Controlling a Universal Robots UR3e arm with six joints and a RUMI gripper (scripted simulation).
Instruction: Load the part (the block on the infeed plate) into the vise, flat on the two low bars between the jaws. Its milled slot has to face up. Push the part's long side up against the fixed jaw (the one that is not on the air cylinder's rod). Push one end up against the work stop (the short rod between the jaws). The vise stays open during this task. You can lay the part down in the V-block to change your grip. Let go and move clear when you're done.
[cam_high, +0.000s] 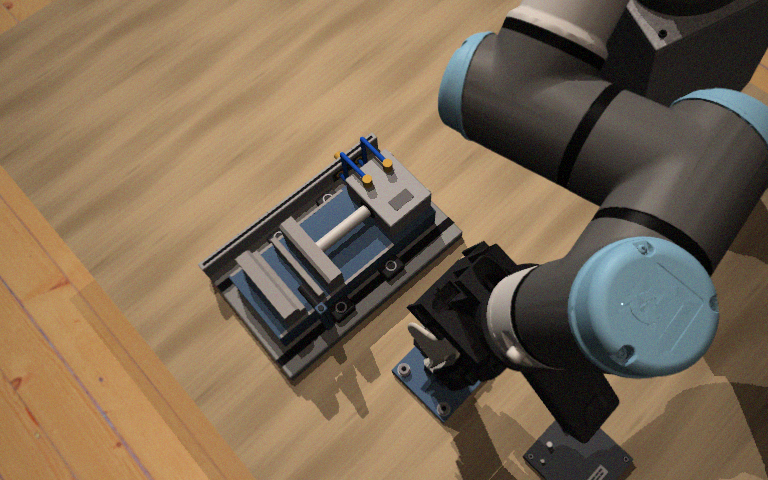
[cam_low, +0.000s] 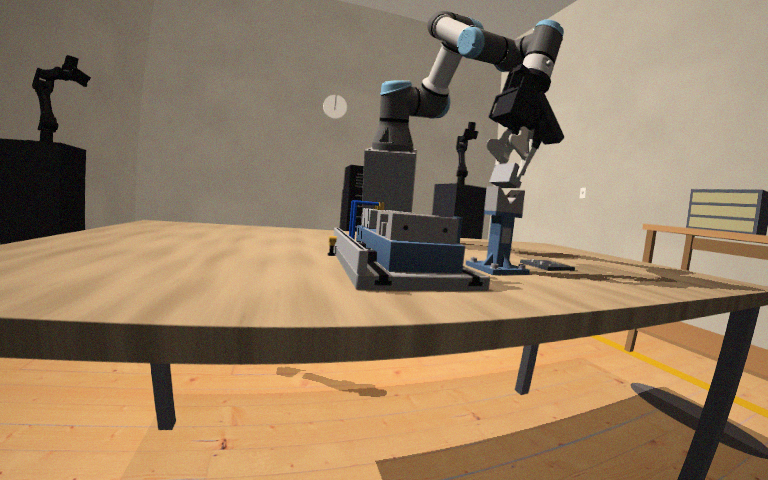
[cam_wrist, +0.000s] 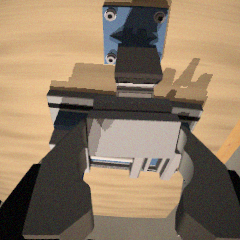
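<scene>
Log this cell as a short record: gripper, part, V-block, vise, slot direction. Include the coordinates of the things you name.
gripper: shut on the part, fingers at opposite sides
part (cam_low: 504, 174) (cam_wrist: 135, 137): light grey block, held tilted above the V-block
V-block (cam_low: 497, 199) (cam_wrist: 138, 65): grey, on a blue pedestal (cam_low: 498, 234)
vise (cam_high: 402, 189) (cam_low: 424, 256) (cam_wrist: 171, 166): jaws apart, part not loaded
dark plate (cam_high: 557, 461) (cam_low: 547, 264): on the table, beyond the pedestal from the vise
slot direction: cannot tell

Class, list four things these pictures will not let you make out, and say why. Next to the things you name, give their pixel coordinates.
- Top: the part (cam_low: 504, 174) (cam_wrist: 135, 137), covered by the hand (cam_high: 433, 350) (cam_low: 512, 166) (cam_wrist: 131, 123).
- Top: the infeed plate's (cam_high: 566, 456) (cam_low: 547, 264) lowest corner, cut off by the bottom edge.
- Top: the plate's label (cam_high: 596, 474), too small.
- Exterior: the low bars, behind the vise's (cam_high: 334, 213) (cam_low: 427, 257) (cam_wrist: 67, 123) near side.
</scene>
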